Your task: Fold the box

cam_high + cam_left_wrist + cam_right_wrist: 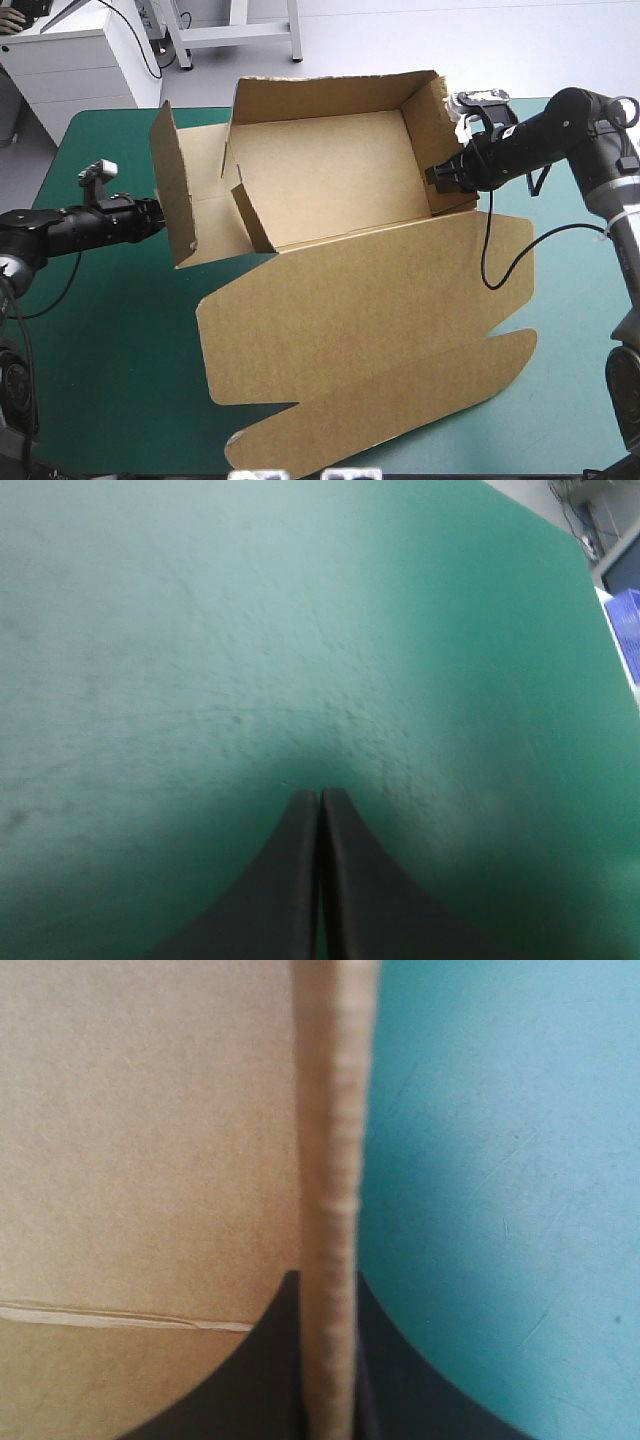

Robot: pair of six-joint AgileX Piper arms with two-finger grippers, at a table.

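Box (pixel 330 170) sits mid-table on the teal-green cover (pixel 110 330) as a part-formed tray. The far and right walls are up, the left wall (pixel 172 190) stands leaning outward, and a short inner flap (pixel 250 215) is upright inside near the left corner. The lid (pixel 370 320) lies flat toward the near edge, its tabs reaching that edge. Right gripper (pixel 437 175) is clamped on the right wall; in the wrist view the board edge (pixel 330 1160) runs straight between the black fingers (pixel 270 1360), with cover (pixel 500 1160) on one side and brown board on the other. Left gripper (pixel 160 215) is clenched and holds nothing, fingers meeting in a point (pixel 320 795) over bare cover (pixel 300 630). Its tip is just beside the left wall's outer face; contact cannot be told.
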